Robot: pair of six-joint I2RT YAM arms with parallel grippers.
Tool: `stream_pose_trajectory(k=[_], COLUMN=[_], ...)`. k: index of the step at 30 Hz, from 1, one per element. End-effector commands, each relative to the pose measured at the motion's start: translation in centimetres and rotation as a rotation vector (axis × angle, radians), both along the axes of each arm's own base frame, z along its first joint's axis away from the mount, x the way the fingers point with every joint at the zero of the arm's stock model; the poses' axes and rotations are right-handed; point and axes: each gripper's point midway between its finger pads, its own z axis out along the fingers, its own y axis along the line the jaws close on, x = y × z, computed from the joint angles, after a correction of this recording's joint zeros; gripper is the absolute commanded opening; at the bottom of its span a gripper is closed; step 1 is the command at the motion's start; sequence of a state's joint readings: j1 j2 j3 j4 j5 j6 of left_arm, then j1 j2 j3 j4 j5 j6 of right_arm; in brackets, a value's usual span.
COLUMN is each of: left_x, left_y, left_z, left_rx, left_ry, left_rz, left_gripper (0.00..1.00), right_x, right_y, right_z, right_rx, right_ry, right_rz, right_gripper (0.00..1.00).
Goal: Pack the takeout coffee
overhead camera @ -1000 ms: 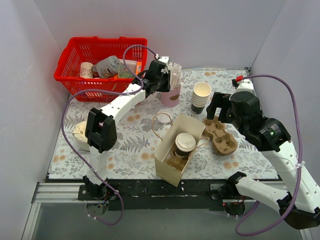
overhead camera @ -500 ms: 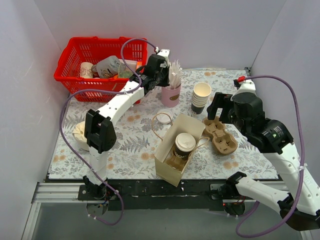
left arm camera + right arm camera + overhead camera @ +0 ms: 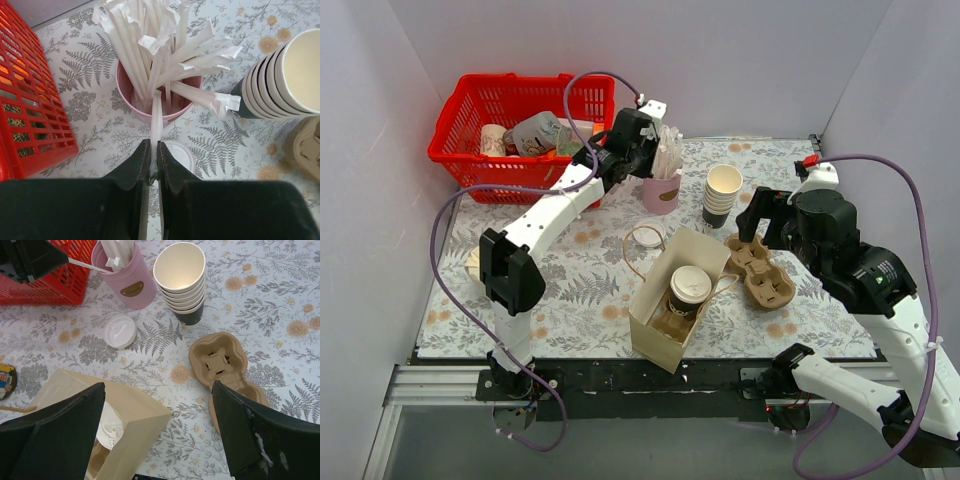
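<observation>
In the bag [image 3: 650, 322], lidded coffee [image 3: 690, 286], pink cup [image 3: 661, 193] of sticks [image 3: 150, 50], left gripper [image 3: 153, 167] pinching 1 stick [image 3: 156, 120], right gripper [image 3: 156, 392] wide open.

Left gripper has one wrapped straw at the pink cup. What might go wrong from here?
The wrapped straw sits among a crowded bunch of straws; pulling may drag neighbours out or tip the pink cup. The left gripper pinches only its thin end, so it may slip. The stack of cream paper cups stands close by; a sideways swing might knock it.
</observation>
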State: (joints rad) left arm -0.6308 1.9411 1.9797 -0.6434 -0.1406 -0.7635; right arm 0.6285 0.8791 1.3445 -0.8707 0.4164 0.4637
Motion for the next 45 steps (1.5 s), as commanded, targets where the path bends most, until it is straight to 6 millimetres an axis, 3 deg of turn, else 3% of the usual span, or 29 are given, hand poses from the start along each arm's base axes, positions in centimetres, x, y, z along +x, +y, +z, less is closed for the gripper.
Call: stream_pose_trajectory(k=[1,6,14,24,30,31,32,41,44,45], left_x=[-1.1,-1.0,-1.8,-3.2,-6.2,-6.7,-7.6,-10.8,-12.8,-14.9], left_y=[1.4,1.5,1.0,2.2,3.6,3.6,4.2,6.1,5.6,3.8], left_z=[2.5,3.2,8.3,10.9,13.5,13.2,14.9,19.3,22.0,22.7], left_rx=[0.087,0.069,-0.041,-0.064,-0.087,-0.09,-0.113,-0.186,-0.245,-0.281], left_ry=[-0.059,-0.064,-0.109,-0.133,-0.168,-0.16,-0.193,-0.27,-0.311,-0.308], left_rz=[0.011,0.042,0.029,0.045,0.001,-0.019,-0.025,-0.049,-0.14,-0.295], left_gripper=[0.0,0.0,0.0,0.0,0.0,0.0,0.0,0.0,0.0,0.0], right_x=[0.6,0.8,0.9,0.8,1.0,0.9,0.9,0.4,0.3,0.3], right_y=[0.3,0.8,1.0,1.1,1.7,1.8,1.9,2.8,2.8,2.8], right_z=[1.0,0.7,0.7,1.3,1.4,1.5,1.4,2.3,2.4,2.5], right_rx=[0.013,0.011,0.019,0.034,0.031,0.033,0.032,0.056,0.058,0.06], right_ry=[-0.042,-0.034,-0.035,-0.071,-0.087,-0.091,-0.092,-0.122,-0.13,-0.134], right_rz=[0.007,0.021,0.028,0.043,0.082,0.087,0.093,0.162,0.168,0.168], right_gripper=[0.95,0.95,0.95,0.95,0.95,0.95,0.95,0.95,0.95,0.95])
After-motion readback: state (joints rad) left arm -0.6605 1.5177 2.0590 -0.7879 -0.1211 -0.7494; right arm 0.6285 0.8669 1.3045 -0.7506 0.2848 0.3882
